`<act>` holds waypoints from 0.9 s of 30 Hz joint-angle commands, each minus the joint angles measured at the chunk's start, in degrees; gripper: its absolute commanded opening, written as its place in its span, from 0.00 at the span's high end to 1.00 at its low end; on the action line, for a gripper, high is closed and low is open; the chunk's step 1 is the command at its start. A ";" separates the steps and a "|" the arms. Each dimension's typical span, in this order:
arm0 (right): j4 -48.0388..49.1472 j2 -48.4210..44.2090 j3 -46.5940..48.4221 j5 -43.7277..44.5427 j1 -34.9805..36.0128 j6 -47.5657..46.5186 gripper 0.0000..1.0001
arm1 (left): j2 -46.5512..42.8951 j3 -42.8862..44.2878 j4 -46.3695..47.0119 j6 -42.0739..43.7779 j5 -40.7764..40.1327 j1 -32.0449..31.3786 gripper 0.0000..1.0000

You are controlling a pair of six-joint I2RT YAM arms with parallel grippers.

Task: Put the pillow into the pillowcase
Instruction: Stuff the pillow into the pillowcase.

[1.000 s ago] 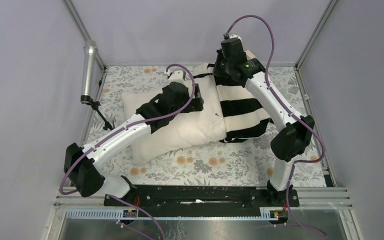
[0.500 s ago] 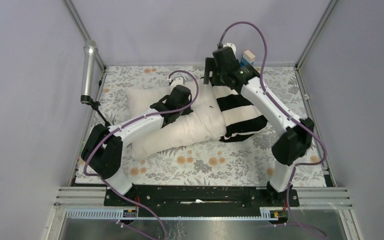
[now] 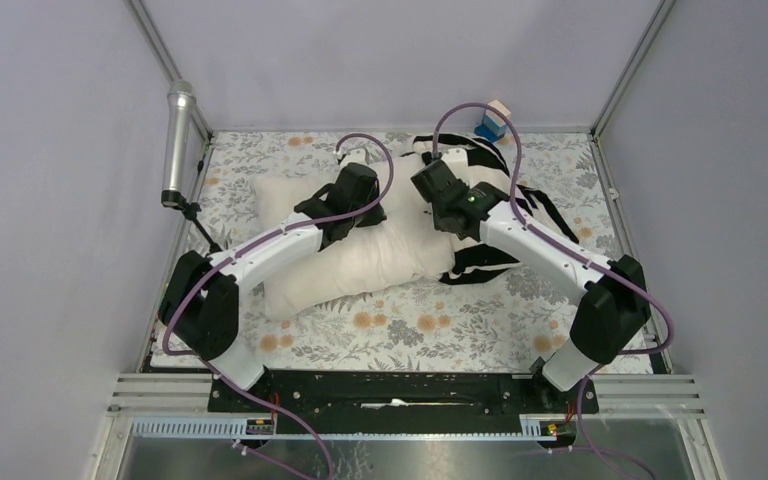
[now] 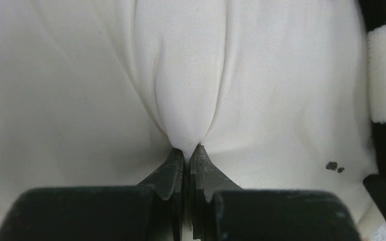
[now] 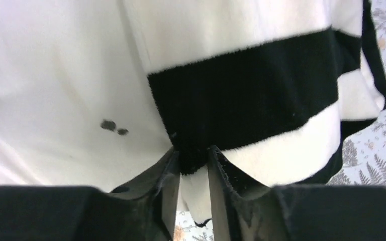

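— Where's the pillow (image 3: 360,255)?
— Mid-table on the floral cover (image 3: 400,330), its right end inside the pillowcase (image 3: 495,255).
— The grippers?
— Left gripper (image 4: 186,150) clenched on a pinch of pillow fabric. Right gripper (image 5: 193,158) is closing on the pillowcase's open edge, a black stripe between its jaws. Bare cover lies in front.

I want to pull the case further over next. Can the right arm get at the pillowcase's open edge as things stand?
Probably yes: the right gripper already straddles the pillowcase hem beside the pillow, nothing between. The left gripper pinches the pillow, clear of it.
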 commanded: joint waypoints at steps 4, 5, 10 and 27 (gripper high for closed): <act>-5.06 1.14 16.73 6.95 3.54 -0.02 1.00 | -1.10 5.56 -3.80 -0.46 4.71 -0.73 1.00; -5.60 1.26 18.69 5.67 5.46 0.54 1.00 | -0.37 6.35 -3.76 -1.04 4.93 -0.73 1.00; -1.12 2.96 21.37 -5.91 12.39 3.81 1.00 | 0.78 12.11 -3.69 -5.16 3.86 -4.53 1.00; 9.70 -4.68 3.54 -19.49 -6.94 4.88 0.91 | -12.51 10.13 -20.60 9.66 -4.66 -9.15 0.14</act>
